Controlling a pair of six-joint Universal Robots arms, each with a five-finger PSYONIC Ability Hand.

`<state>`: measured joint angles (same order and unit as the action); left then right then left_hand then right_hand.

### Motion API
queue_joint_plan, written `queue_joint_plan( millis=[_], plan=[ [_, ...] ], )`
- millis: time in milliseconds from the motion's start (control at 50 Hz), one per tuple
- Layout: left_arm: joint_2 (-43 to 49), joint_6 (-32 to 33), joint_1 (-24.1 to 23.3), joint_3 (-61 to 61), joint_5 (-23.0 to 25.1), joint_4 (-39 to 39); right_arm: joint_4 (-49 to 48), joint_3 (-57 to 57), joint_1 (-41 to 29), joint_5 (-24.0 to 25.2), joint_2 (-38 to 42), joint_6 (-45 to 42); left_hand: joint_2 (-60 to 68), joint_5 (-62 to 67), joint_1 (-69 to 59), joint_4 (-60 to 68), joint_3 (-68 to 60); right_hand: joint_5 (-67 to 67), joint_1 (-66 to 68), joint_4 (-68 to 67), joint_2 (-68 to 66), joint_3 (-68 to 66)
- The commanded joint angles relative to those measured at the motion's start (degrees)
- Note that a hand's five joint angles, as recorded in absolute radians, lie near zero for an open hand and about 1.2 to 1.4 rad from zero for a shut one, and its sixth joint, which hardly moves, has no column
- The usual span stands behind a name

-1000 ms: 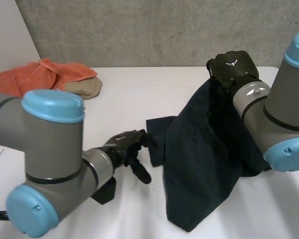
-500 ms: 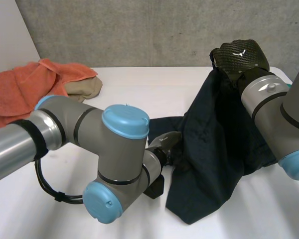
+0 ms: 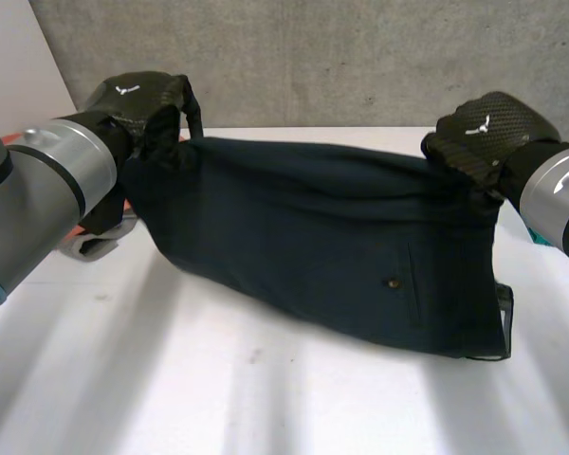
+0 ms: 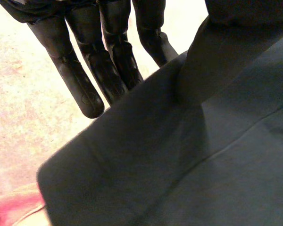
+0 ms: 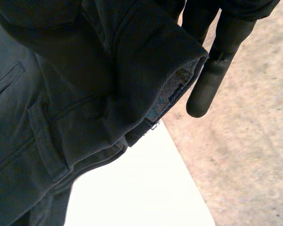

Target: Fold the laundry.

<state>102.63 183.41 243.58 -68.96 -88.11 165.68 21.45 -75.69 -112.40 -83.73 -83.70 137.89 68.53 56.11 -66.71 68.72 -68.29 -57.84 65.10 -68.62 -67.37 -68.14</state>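
While our left hand (image 3: pixel 142 100) pinches one end of the dark trousers (image 3: pixel 332 246) and our right hand (image 3: pixel 488 137) clenches their waistband (image 5: pixel 146 61), we see the cloth stretched between both hands, hanging below them over the white worktop (image 3: pixel 266 398). A pocket button (image 3: pixel 393 282) sits below the right hand. Bare worktop lies open under the lower edge.

Dark trousers (image 3: pixel 341 246) hang across mid-table (image 3: pixel 218 398), with open tabletop on their near side.
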Motion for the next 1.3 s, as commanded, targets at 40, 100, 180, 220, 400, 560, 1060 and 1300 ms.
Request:
queue_joint_plan(
  millis=[40,100,180,220,400,560,1060,1300],
  plan=[
    [12.6,6.9,-0.6,4.2,0.2,2.0,-2.1,2.6,-0.2,0.1,9.6,0.8,11.5,13.9,-13.3,11.3,-11.7,-12.2,14.9,-11.4,-12.6,-11.9],
    [18.2,7.3,-0.2,10.6,-0.2,9.4,-8.0,7.4,-0.8,-0.6,13.6,2.7,11.5,13.9,-13.3,11.3,-11.7,-12.2,14.9,-11.4,-12.6,-11.9],
    [20.8,7.5,0.2,18.0,-0.6,23.6,-19.5,13.5,-1.0,-2.9,16.9,8.0,11.5,13.9,-13.3,11.3,-11.7,-12.2,14.9,-11.4,-12.6,-11.9],
    [20.4,7.4,0.8,20.6,-0.4,33.9,-29.1,16.3,-0.9,-4.8,17.7,11.2,11.5,13.9,-13.3,11.3,-11.7,-12.2,14.9,-11.4,-12.6,-11.9],
    [13.1,7.1,1.9,19.3,-0.8,54.3,-57.4,16.6,-1.1,-8.3,15.8,14.1,11.5,13.9,-13.3,11.3,-11.7,-12.2,14.9,-11.4,-12.6,-11.9],
    [6.4,7.2,1.4,6.3,-0.7,44.0,-43.2,13.1,-1.1,-3.0,15.3,14.1,11.5,13.9,-13.3,11.3,-11.7,-12.2,14.9,-11.4,-12.6,-11.9],
    [25.9,20.3,-0.2,-8.5,-1.8,23.9,-13.7,11.5,-1.0,-3.1,34.7,10.7,11.5,13.9,-13.3,11.3,-11.7,-11.7,14.5,-10.9,-12.2,-11.4],
    [22.1,20.8,-1.2,-5.7,-2.1,21.4,-20.5,5.3,-0.3,-7.2,26.8,12.6,-33.1,-30.7,31.3,-33.3,32.8,57.8,-55.1,58.6,57.4,58.1]
  ],
)
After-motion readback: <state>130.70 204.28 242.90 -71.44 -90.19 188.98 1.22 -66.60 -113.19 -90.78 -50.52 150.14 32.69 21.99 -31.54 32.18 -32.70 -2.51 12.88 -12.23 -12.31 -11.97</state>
